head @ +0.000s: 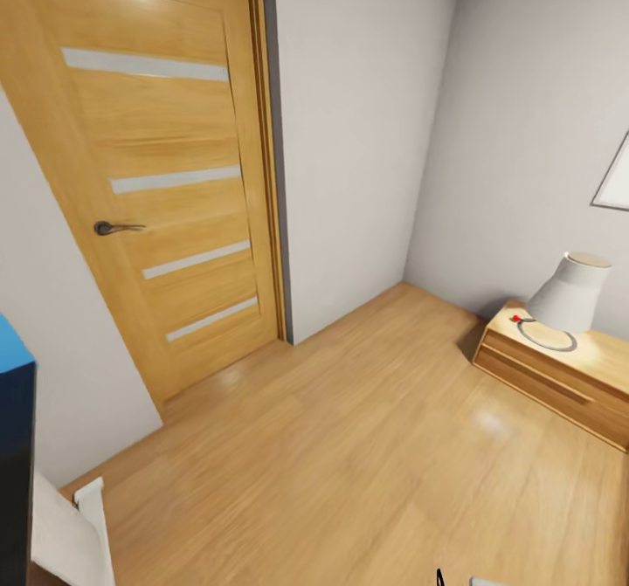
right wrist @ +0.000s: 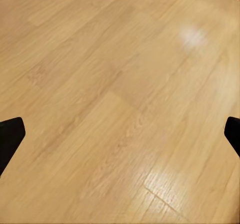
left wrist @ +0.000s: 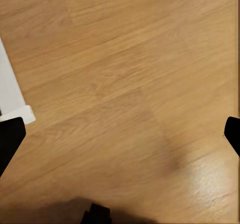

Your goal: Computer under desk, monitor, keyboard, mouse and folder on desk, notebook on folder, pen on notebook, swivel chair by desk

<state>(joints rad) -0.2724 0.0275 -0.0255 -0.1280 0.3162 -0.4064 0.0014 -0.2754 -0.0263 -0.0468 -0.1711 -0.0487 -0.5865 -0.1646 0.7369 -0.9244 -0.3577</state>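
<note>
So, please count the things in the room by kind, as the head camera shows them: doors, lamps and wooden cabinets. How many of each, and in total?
Door: 1
Lamp: 1
Wooden cabinet: 1
Total: 3

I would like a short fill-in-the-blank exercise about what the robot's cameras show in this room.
1. The wooden door in the head view is ____.
2. The white lamp stands on a low wooden ____.
3. Both wrist views look down at a bare wooden ____.
4. The fingers of the left tool and the right tool stand wide ____.

Missing words: closed; cabinet; floor; apart
</note>
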